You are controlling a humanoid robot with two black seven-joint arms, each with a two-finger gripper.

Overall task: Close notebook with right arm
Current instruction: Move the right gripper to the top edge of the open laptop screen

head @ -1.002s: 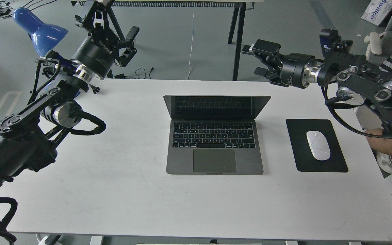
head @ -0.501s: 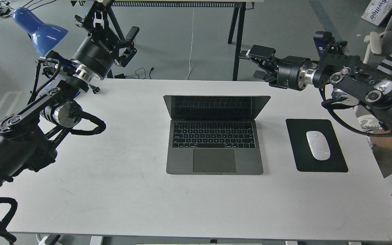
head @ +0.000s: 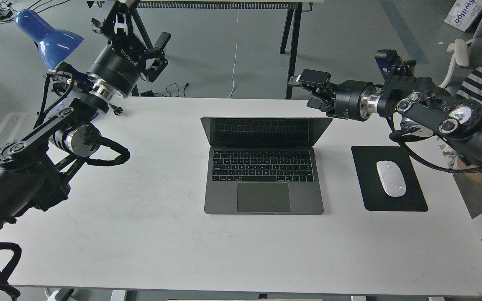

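A grey laptop point(head: 264, 167) lies open in the middle of the white table point(head: 149, 234), its dark screen point(head: 266, 131) tilted back. My right gripper point(head: 306, 90) is open and empty. It hangs above the table's far edge, just right of and behind the screen's top right corner, clear of it. My left gripper point(head: 138, 25) is open and empty, raised beyond the table's far left corner, well away from the laptop.
A black mouse pad point(head: 391, 196) with a white mouse point(head: 390, 178) lies right of the laptop. A blue desk lamp point(head: 48, 35) stands at the far left. A person in a striped shirt point(head: 481, 83) sits at the right edge. A dark table frame point(head: 291, 46) stands behind.
My right gripper has moved left and slightly down toward the screen's top right corner. The left arm and the laptop have not moved.
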